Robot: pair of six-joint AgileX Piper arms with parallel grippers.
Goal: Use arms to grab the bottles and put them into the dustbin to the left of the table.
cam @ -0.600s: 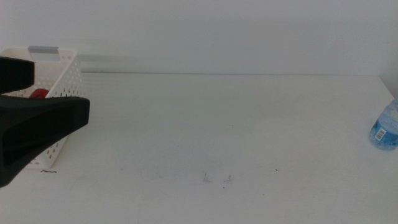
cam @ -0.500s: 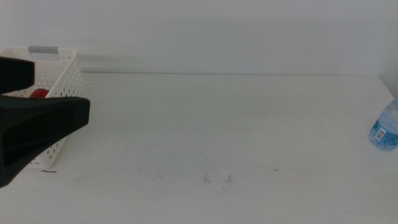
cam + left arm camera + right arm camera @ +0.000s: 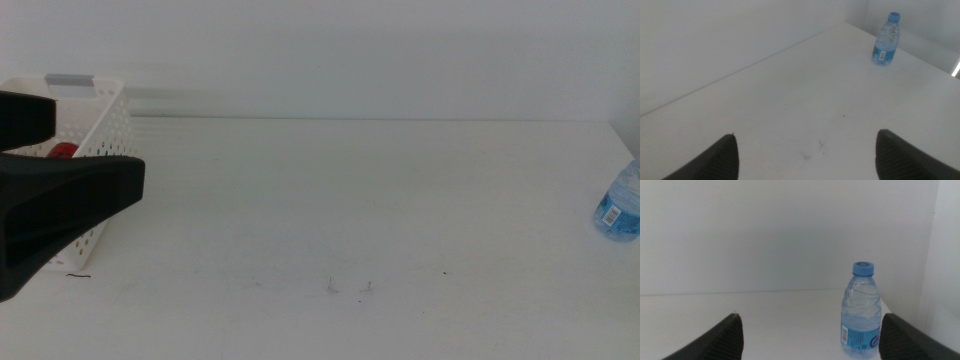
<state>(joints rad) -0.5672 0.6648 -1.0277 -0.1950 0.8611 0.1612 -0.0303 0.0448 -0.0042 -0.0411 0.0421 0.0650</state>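
Observation:
A small clear water bottle [image 3: 620,205] with a blue cap stands upright at the table's far right edge. It also shows in the left wrist view [image 3: 886,39] and the right wrist view [image 3: 860,311]. The white perforated dustbin [image 3: 103,112] sits at the far left, and a red can [image 3: 63,151] shows inside it. My left gripper [image 3: 100,148] hangs open and empty in front of the dustbin [image 3: 806,136]. My right gripper [image 3: 811,316] is open and empty, facing the bottle from a short distance. It is out of the middle view.
The white table [image 3: 340,200] carries a few small dark marks [image 3: 348,287] near its front middle. A white wall runs behind it, and another closes in beside the bottle on the right.

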